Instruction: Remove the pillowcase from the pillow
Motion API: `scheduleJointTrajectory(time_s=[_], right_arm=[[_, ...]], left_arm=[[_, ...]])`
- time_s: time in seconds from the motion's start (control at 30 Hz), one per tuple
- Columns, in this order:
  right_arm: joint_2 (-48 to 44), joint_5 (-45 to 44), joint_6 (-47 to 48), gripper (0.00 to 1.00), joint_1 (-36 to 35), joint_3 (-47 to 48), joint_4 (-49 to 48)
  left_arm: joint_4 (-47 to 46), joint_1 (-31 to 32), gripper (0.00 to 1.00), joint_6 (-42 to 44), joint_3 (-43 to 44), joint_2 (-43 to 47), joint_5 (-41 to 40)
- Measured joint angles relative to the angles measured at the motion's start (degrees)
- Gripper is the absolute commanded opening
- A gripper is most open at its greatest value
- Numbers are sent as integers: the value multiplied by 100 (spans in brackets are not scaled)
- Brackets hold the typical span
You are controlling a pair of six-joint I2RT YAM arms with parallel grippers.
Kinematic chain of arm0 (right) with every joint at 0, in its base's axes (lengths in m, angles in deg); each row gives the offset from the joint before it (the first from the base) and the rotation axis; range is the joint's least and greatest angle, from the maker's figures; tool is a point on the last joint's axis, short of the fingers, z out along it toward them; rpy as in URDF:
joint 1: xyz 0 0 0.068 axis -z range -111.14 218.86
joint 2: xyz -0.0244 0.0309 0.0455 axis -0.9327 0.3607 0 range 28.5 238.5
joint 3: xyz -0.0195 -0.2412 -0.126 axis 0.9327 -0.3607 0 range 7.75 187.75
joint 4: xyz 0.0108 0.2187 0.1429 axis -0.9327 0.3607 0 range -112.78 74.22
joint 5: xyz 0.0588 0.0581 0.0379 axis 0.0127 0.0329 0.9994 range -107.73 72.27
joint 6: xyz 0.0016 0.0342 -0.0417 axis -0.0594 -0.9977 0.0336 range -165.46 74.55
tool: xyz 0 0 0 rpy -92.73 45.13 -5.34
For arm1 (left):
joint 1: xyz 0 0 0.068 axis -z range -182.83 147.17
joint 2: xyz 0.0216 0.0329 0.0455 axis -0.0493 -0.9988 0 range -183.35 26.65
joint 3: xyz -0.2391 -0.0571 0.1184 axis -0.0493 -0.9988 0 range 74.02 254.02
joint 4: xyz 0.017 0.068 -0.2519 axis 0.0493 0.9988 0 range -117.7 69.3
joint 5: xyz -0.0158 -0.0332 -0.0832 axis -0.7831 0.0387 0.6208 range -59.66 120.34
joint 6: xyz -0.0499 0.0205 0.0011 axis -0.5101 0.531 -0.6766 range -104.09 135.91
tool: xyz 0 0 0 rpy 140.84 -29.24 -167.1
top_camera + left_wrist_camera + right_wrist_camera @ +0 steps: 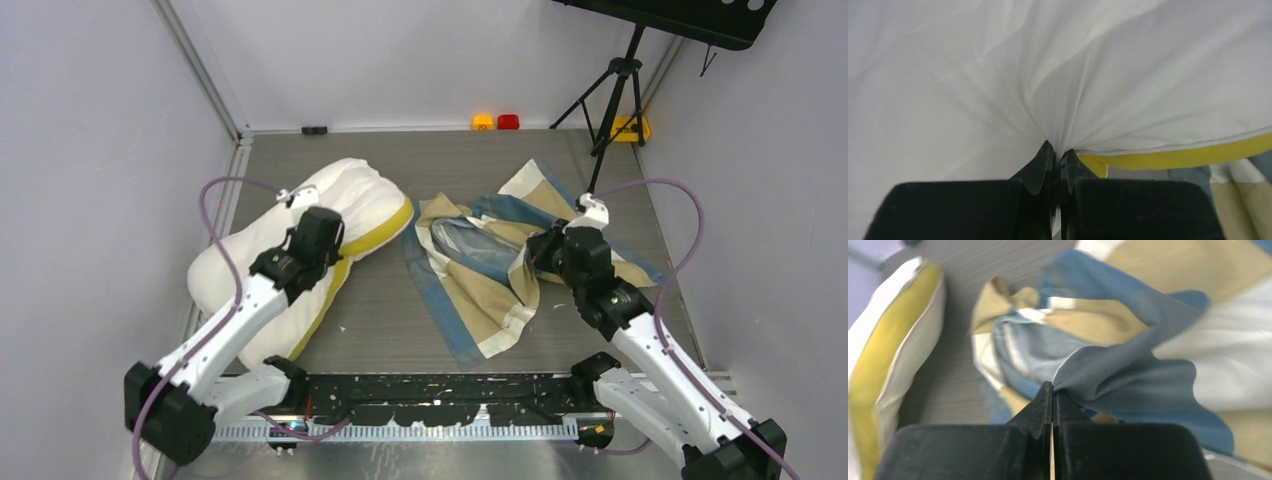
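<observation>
The cream-white pillow (268, 262) with its yellow piped edge lies bare on the left of the table. My left gripper (327, 222) is shut on a pinch of the pillow's white fabric (1058, 75) near the yellow edge (1193, 154); folds fan out from the left gripper (1058, 150). The blue, tan and white checked pillowcase (490, 270) lies crumpled to the right, fully off the pillow. My right gripper (540, 250) is shut on a blue fold of the pillowcase (1128, 375), seen at the right gripper (1052, 386).
A black tripod (612, 90) stands at the back right. Small orange (482, 122), red (508, 121) and yellow (630, 128) items lie along the back edge. A whitish toothed rail (440, 395) runs along the near edge. White walls enclose the table.
</observation>
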Motion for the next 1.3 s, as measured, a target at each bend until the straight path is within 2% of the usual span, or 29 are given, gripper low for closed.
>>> scheduleJointTrajectory(time_s=[0.13, 0.33, 0.43, 0.47, 0.53, 0.57, 0.6, 0.63, 0.87, 1.0, 1.03, 1.1, 1.23, 1.3], right_arm=[[894, 1132, 170, 0, 0, 938, -146], [2566, 2170, 328, 0, 0, 3919, -278], [3053, 2457, 323, 1, -2, 5040, -452], [3132, 2507, 319, 17, -2, 5250, -507], [3206, 2544, 289, 59, -2, 5549, -590], [3200, 2527, 229, 77, -2, 5569, -605], [3169, 2472, 236, 83, -2, 5554, -599], [3136, 2369, 254, 84, -7, 5493, -566], [2723, 817, 608, 86, -11, 4148, 356], [2149, -304, 780, 86, 7, 3200, 743], [2002, -535, 793, 89, 26, 3042, 798], [1665, -1003, 785, 99, 146, 2710, 848], [1346, -1491, 616, 100, 684, 2253, 813], [1353, -1519, 498, 100, 1091, 1952, 647]], left_arm=[[-201, -15, 0, 286, 1272, -1204, 330], [-328, -37, 0, 833, 4286, -2874, 599], [-387, -42, 2, 1045, 5560, -3458, 664], [-409, -39, 17, 1084, 5895, -3611, 691], [-474, -35, 66, 1167, 6308, -3790, 767], [-531, -37, 86, 1222, 6347, -3807, 802], [-557, -42, 98, 1279, 6345, -3805, 817], [-619, -44, 100, 1283, 6288, -3781, 833], [-636, -52, 100, 1318, 4684, -3292, 861], [-433, -109, 100, 1303, 3364, -2647, 557], [-391, -188, 100, 1263, 3082, -2452, 485], [-367, -549, 100, 1062, 2448, -1937, 468], [-544, -2024, 100, 573, 1231, -874, 640], [-702, -2389, 100, 461, 734, -509, 627]])
